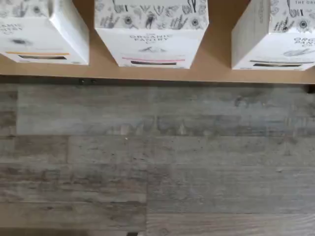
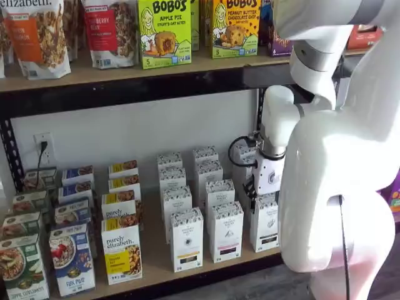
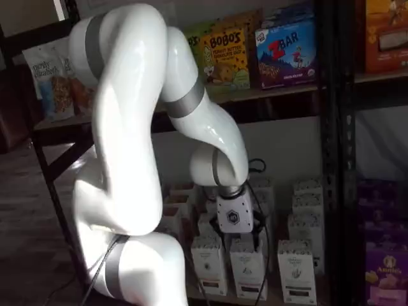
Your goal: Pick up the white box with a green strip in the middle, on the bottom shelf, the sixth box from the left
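A: Since your white two-finger gripper point(image 3: 237, 238) hangs wide and empty, ready to span a carton, where is the tall white box point(image 1: 281, 39)?
B: Front of the tan wooden bottom shelf point(image 1: 219, 59), beside the pink-striped carton point(image 1: 151, 39).

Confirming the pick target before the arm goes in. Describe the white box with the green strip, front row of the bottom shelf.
The white box is a tall, narrow carton that looks like cardboard, standing upright at the front of the bottom shelf. A dark botanical pattern bands its top. Below that are printed lettering, a small emblem and a dark strip near the base. It rests on the tan board, apart from its neighbour, with nothing gripping it.
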{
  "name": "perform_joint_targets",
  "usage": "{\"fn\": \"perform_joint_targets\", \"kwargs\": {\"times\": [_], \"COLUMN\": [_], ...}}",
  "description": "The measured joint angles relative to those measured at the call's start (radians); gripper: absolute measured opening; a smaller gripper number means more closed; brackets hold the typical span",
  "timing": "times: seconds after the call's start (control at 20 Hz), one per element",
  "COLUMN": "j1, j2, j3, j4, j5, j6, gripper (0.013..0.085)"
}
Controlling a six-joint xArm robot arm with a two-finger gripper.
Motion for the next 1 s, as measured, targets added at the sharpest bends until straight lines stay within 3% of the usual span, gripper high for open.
{"fn": "perform_joint_targets", "kwargs": {"times": [0.05,0.25,0.5,1.0], "j1": [-0.005,-0.030,-0.059,-0.115], "j2": [0.031,0.147,0.284,0.488], "j3": [-0.024,-0.108,-0.208,-0.413], "j4": [-0.011,-0.160,-0.111,-0.101], "j5": [0.003,-0.025,-0.075,-0.086], "j6": [0.005,0.119,0.046,-0.020], "gripper": [0.0850,0.0850,0.0850,0.0850]}}
